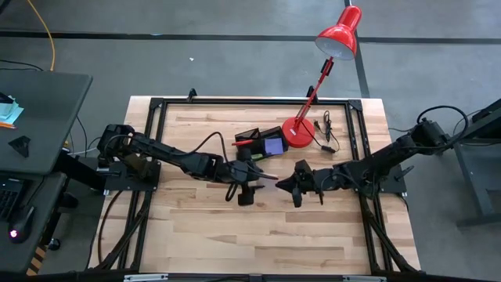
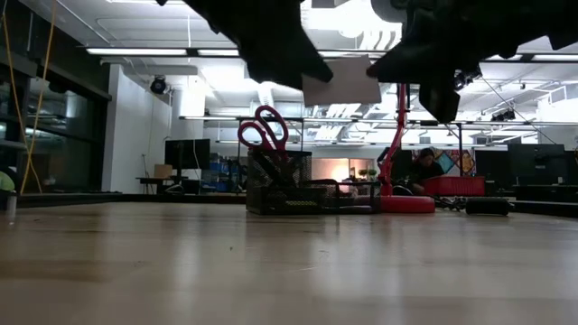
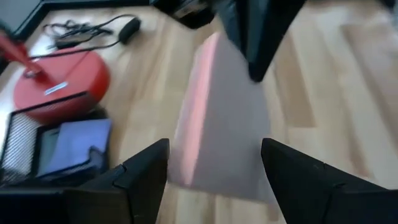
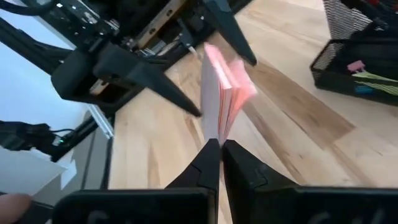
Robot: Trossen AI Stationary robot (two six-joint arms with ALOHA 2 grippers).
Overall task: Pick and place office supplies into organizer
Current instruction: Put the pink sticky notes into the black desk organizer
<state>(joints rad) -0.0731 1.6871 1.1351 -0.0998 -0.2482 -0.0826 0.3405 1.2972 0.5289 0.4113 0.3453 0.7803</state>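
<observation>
We see a pink sticky-note pad (image 4: 225, 87) held up in the air over the wooden table (image 1: 235, 235), a little way in front of the organizer (image 1: 262, 142). The pad is a thin square block of paper sheets, pink on its edges and pale on its flat face. The right gripper (image 4: 221, 144) is clenched on one edge of the pad, its two dark pointed fingers pressed tight together on the paper. The left gripper (image 3: 214, 163) is right at the pad too, with its two dark fingers (image 3: 140, 171) spread apart, one on each side of the pad, not pinching it.

The organizer is a small black box made of wire mesh, with a few square parts. Red-handled scissors (image 2: 263, 133) stand upright in one part, their round loops sticking up. A flat purple pad (image 1: 273, 145) lies in another part.

Just beside the organizer stands a shiny red desk lamp (image 1: 339, 33) with a round flat base (image 1: 297, 131). A thin black cord (image 1: 327, 131) lies curled on the table near that base.

The table top is made of pale wood planks with a black metal frame around it
</observation>
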